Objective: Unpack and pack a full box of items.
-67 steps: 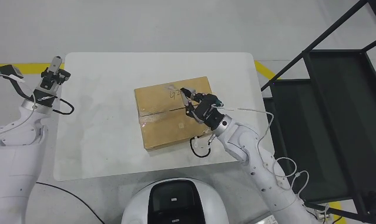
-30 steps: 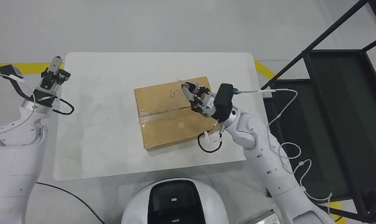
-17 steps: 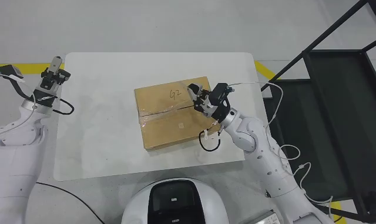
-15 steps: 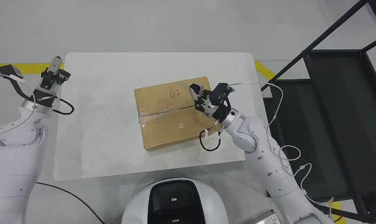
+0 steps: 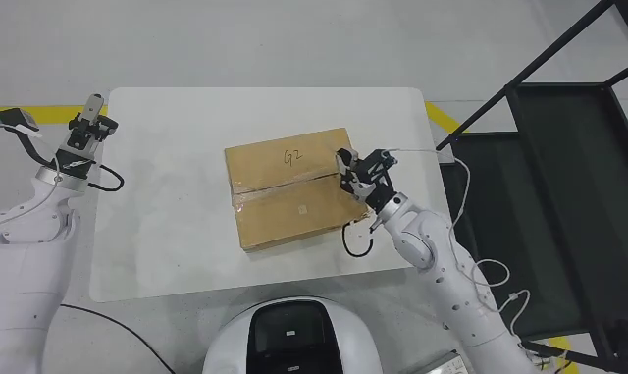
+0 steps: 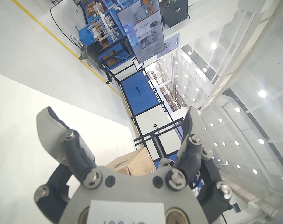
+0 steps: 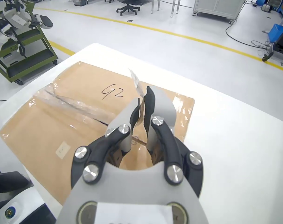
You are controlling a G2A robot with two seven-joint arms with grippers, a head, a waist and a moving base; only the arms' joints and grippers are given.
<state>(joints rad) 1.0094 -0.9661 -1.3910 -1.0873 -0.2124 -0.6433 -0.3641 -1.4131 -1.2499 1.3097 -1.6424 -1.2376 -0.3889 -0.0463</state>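
Observation:
A brown cardboard box point(image 5: 289, 187) marked "G2" lies closed in the middle of the white table point(image 5: 167, 237). Clear tape runs along its centre seam point(image 7: 69, 104) and looks torn. My right gripper point(image 5: 345, 168) hangs over the box's right edge, shut on a loose strip of clear tape point(image 7: 134, 81) that sticks up between the right gripper's point(image 7: 142, 101) fingers. The left gripper point(image 5: 90, 114) stays off the table's far left corner. In its own wrist view the left gripper point(image 6: 118, 122) stands open and empty, with the box point(image 6: 132, 162) far off.
A black metal stair frame point(image 5: 549, 178) stands close to the table's right side. A green cart point(image 7: 22, 47) stands on the floor beyond the table's left end. Bare tabletop surrounds the box.
My right gripper has slid from over the box top to its right edge, drawing the tape strip with it. The left arm has kept still.

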